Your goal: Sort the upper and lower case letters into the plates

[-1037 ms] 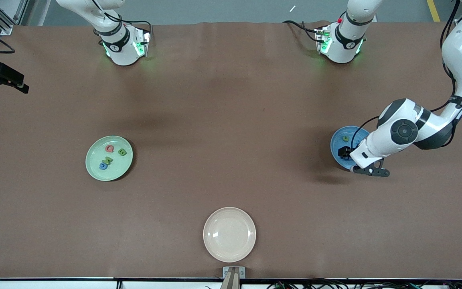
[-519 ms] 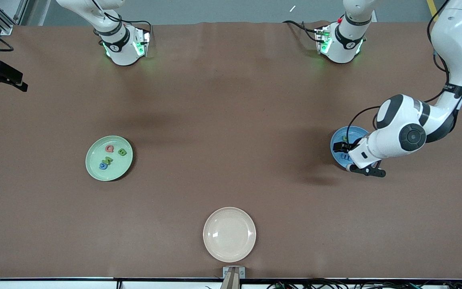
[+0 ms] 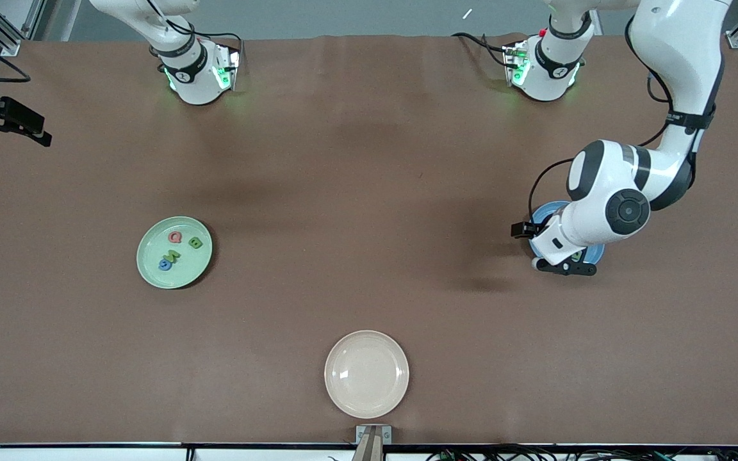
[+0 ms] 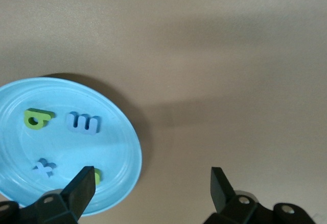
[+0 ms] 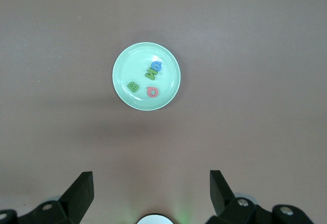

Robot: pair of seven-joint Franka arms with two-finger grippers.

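The pale green plate (image 3: 151,272) lies toward the right arm's end and holds a red Q (image 3: 175,237), green B (image 3: 195,242), green N (image 3: 172,256) and blue G (image 3: 164,264). My right gripper (image 5: 150,191) hangs open and empty, high over the table between its base and that plate (image 5: 122,63). The blue plate (image 3: 597,256) is mostly hidden under my left arm. In it lie a green q (image 4: 38,118), blue m (image 4: 84,122), blue x (image 4: 43,168) and a green n (image 4: 96,175) half hidden by a finger. My left gripper (image 4: 153,188) is open and empty over that plate's edge (image 4: 130,132).
A cream-white plate (image 3: 366,374) with nothing in it sits near the table edge closest to the front camera, midway along. The two arm bases (image 3: 197,73) (image 3: 543,70) stand at the edge farthest from that camera.
My left arm has swung toward the right arm's end of the table, carrying its open gripper across the blue plate to its edge and covering more of it. The right gripper has not moved.
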